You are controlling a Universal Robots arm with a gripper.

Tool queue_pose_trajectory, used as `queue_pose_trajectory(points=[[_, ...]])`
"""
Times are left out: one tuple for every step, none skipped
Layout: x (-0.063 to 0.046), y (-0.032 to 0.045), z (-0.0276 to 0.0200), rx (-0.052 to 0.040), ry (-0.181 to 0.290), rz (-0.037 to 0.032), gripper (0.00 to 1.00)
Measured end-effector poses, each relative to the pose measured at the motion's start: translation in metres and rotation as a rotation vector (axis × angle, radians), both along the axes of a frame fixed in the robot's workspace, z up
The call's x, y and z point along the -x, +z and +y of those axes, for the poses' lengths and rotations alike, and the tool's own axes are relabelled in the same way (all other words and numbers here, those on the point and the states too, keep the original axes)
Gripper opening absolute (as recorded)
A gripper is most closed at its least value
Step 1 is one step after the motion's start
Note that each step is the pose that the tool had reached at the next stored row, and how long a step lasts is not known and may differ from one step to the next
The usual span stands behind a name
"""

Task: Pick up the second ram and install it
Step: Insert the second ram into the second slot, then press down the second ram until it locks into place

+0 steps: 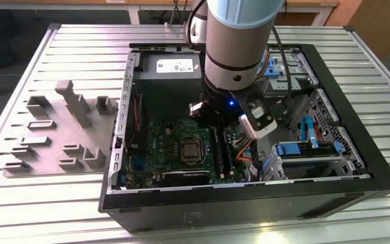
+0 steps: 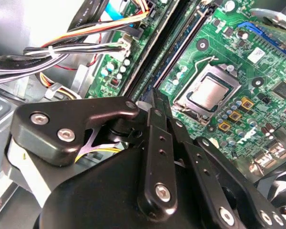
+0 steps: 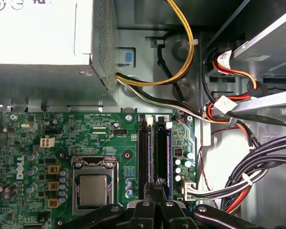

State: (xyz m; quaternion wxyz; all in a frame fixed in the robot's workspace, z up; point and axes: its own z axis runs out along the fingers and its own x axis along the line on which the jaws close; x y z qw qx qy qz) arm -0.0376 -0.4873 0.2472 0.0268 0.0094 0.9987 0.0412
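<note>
My tool (image 3: 157, 185) is down inside the open PC case (image 1: 357, 193), center of the exterior view, just over the green mobo (image 3: 90, 131). Fingers (image 2: 155, 102) are pinched together to a narrow tip; can't tell if anything's caught btwn them. The tip sits partway along the two long black slots (image 3: 144, 157), beside the CPU socket (image 3: 93, 188). The second ram (image 3: 167, 157) looks to stand edge-on in the slot farther from the CPU, thin blue-green strip, right by my tip. Grey fixture blocks (image 1: 66, 127) lie on the counter (image 1: 32, 203) at the exterior view's left, well apart.
</note>
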Motion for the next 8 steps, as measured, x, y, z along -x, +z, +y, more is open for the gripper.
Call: queue_pose_trajectory(points=[[0.0, 0.0, 0.0, 0.0004, 0.0, 0.0, 0.11], [0.0, 0.0, 0.0, 0.0007, 0.0, 0.0, 0.11], [0.0, 0.0, 0.0, 0.0007, 0.0, 0.0, 0.11], [0.0, 0.0, 0.0, 0.0007, 0.0, 0.0, 0.11], [0.0, 0.0, 0.0, 0.0007, 0.0, 0.0, 0.11], [0.0, 0.0, 0.0, 0.0007, 0.0, 0.0, 0.11], [0.0, 0.0, 0.0, 0.0008, 0.0, 0.0, 0.11], [0.0, 0.0, 0.0, 0.0008, 0.0, 0.0, 0.11]])
